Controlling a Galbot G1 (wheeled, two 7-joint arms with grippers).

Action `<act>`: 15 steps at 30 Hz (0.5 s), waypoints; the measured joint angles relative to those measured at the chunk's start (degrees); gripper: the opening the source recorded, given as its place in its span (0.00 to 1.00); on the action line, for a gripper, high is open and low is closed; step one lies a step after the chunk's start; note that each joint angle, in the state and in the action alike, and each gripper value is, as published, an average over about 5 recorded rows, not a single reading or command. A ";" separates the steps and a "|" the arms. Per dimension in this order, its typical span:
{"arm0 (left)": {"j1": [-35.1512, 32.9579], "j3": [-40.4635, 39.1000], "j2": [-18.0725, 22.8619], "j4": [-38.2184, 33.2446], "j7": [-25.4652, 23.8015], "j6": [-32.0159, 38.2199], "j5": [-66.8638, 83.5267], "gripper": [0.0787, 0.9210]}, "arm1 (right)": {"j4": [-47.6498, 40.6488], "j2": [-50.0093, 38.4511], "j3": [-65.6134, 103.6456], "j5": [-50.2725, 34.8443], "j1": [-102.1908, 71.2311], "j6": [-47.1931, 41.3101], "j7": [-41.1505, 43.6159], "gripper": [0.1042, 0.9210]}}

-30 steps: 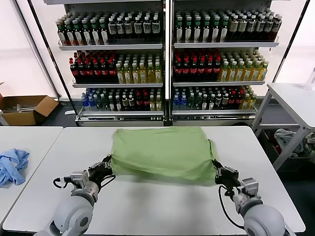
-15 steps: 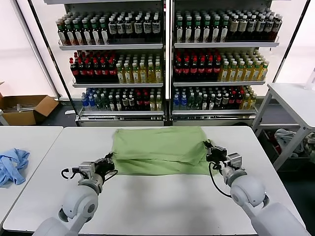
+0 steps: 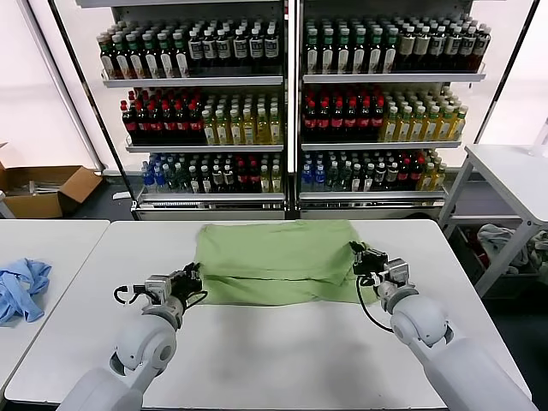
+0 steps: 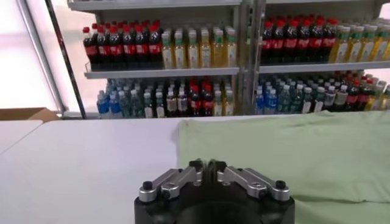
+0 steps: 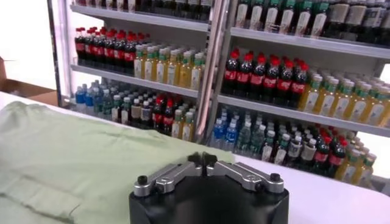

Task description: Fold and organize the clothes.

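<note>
On the white bench, in front of the drinks shelf, the light green polo shirt lies folded flat near the far edge. The left hand sits at the shirt's left edge and the right hand at its right edge; both wrist views show the fingertips together, gripping nothing. A light blue garment lies on the neighbouring bench at far left.
</note>
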State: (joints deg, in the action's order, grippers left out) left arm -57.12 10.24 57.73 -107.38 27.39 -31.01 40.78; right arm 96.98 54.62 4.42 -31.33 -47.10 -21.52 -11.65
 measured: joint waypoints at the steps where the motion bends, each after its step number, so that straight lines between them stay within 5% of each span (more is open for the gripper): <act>1: 0.24 -0.04 -0.04 0.12 -0.06 0.08 -0.17 0.27 | -0.13 0.25 0.01 -0.01 0.23 0.06 -0.50 0.30; 15: -2.54 2.62 -2.42 -4.03 -1.29 0.58 -1.49 0.74 | 8.51 -2.37 4.14 -5.46 -6.85 -1.29 -5.18 0.80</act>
State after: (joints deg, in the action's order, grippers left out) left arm -59.67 12.86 55.31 -111.41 26.10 -30.43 39.29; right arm 105.49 52.25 8.56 -36.79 -53.96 -22.80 -16.83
